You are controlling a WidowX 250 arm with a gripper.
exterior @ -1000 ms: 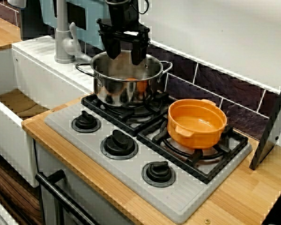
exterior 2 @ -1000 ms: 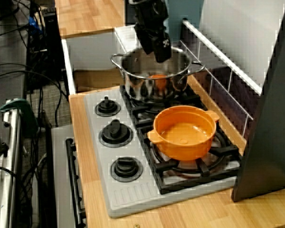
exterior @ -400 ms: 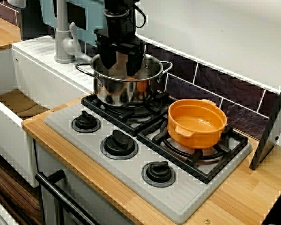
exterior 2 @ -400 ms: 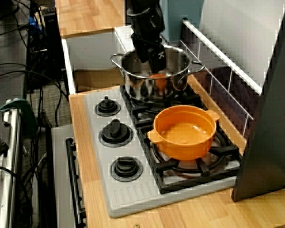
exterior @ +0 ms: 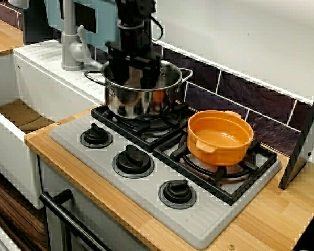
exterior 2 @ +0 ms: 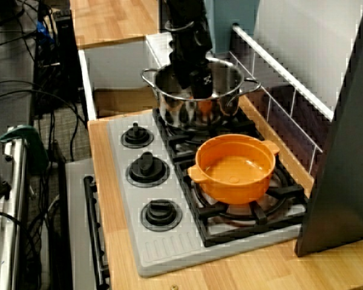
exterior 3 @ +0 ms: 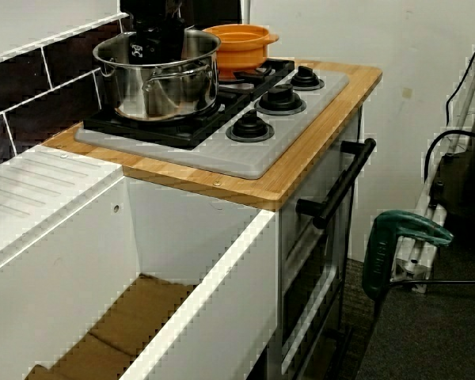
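Wooden counter (exterior: 261,219) bearing a grey hob (exterior: 153,180), seen from the front, with a white sink (exterior 3: 206,277) adjoining it in the view from the sink end. A steel pot (exterior: 141,102) stands on the burner nearer the sink, close to the tap (exterior: 70,36). An orange pot (exterior: 220,137) stands on the other burner, near the steel one but apart from it. The gripper (exterior: 133,79) hangs upright inside the steel pot, its fingers (exterior: 118,70) spread with a plain gap between them and nothing seen in their grasp. Three black knobs (exterior: 133,159) line the hob's front. An orange patch (exterior: 158,97) low on the steel pot may be a reflection or an object. None of the views settles which.
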